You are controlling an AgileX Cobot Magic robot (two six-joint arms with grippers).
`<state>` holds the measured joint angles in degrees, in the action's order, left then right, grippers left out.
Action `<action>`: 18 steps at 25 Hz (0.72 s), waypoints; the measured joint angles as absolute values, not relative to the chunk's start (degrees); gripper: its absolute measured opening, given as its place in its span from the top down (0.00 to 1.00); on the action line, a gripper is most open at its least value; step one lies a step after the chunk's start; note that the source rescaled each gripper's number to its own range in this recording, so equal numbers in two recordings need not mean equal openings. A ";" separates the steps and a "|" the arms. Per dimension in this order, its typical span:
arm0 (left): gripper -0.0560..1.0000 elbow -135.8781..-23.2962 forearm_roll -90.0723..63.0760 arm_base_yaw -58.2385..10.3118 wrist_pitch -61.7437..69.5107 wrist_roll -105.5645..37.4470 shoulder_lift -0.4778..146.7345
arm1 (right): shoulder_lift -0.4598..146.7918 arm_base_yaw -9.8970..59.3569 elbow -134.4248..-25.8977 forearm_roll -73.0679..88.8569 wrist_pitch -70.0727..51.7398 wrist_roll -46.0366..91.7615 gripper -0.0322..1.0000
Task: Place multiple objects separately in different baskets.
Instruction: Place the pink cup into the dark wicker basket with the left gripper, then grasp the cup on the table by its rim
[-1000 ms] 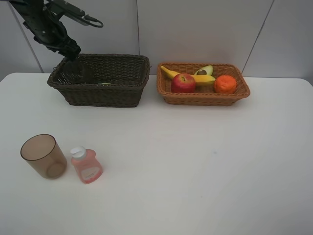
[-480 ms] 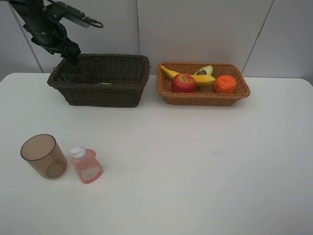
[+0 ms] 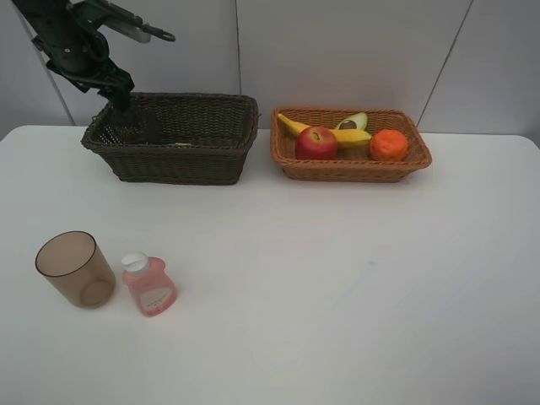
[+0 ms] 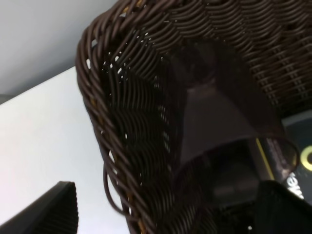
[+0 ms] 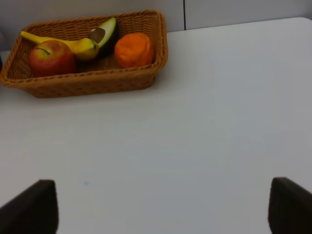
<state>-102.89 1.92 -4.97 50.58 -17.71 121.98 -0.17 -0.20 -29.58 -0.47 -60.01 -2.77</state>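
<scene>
Exterior high, cups: two; first cup [image 3: 74, 268] is sitting on the table [image 3: 337, 295], second cup [image 4: 219, 112] is lying in the dark basket [image 3: 181, 156].
Pink bottle [image 3: 149, 287]: one, sitting just beside first cup.
Left gripper [image 3: 118, 87]: hovering over dark basket, gaping wide, gripping nothing.
Tan basket [image 3: 350, 171]: holding one banana [image 3: 353, 137], apple [image 3: 316, 143], avocado half [image 3: 352, 122], tangerine [image 3: 388, 145].
Right gripper [image 5: 161, 209]: gaping wide, gripping nothing.

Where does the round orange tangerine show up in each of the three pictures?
Exterior high: round orange tangerine at the right end of the shallow light orange-tan wicker basket.
Left wrist: not in it.
Right wrist: tangerine in that basket, beside the halved green avocado.
Shared landmark: that basket, with the red apple toward its other end.
</scene>
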 joint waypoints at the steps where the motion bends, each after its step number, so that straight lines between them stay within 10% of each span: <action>1: 0.04 -102.89 1.70 -4.97 51.48 -17.91 121.54 | -0.17 -0.20 -29.58 -0.47 -60.01 -2.77 0.15; 18: 0.04 -101.02 1.01 -5.72 69.22 -16.59 109.19 | -0.17 -0.20 -29.58 -0.47 -60.01 -2.77 0.15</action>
